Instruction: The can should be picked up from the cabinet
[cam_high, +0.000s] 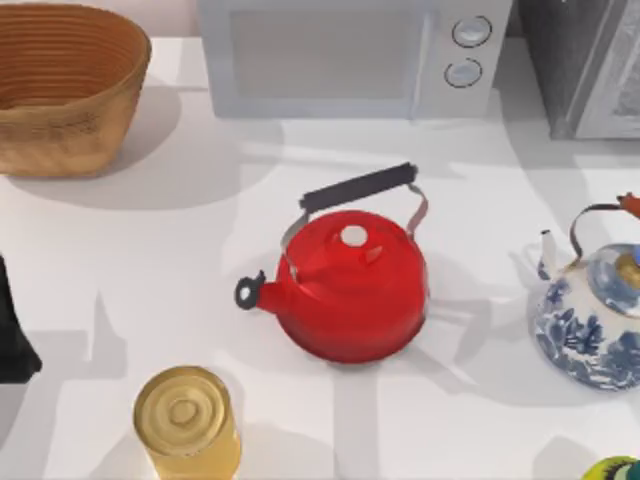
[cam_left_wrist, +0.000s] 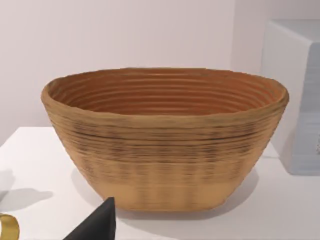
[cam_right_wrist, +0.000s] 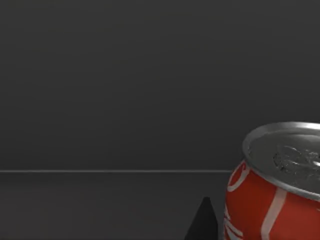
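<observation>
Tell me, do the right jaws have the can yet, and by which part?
Cannot be told. In the right wrist view the can stands upright inside the dark cabinet, close beside one dark fingertip; no contact is visible. The left arm sits parked facing the basket.

can (cam_right_wrist: 272, 200): glossy metal | basket (cam_high: 60, 95): woven | kettle (cam_high: 350, 285): glossy enamel

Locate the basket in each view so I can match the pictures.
Top view: basket at the far left corner of the table, left of the microwave.
Left wrist view: basket mid-picture, standing on the table.
Right wrist view: faces the can inside the dark cabinet instead.
Shared landmark: the microwave, beside the basket in the top and left wrist views.
</observation>
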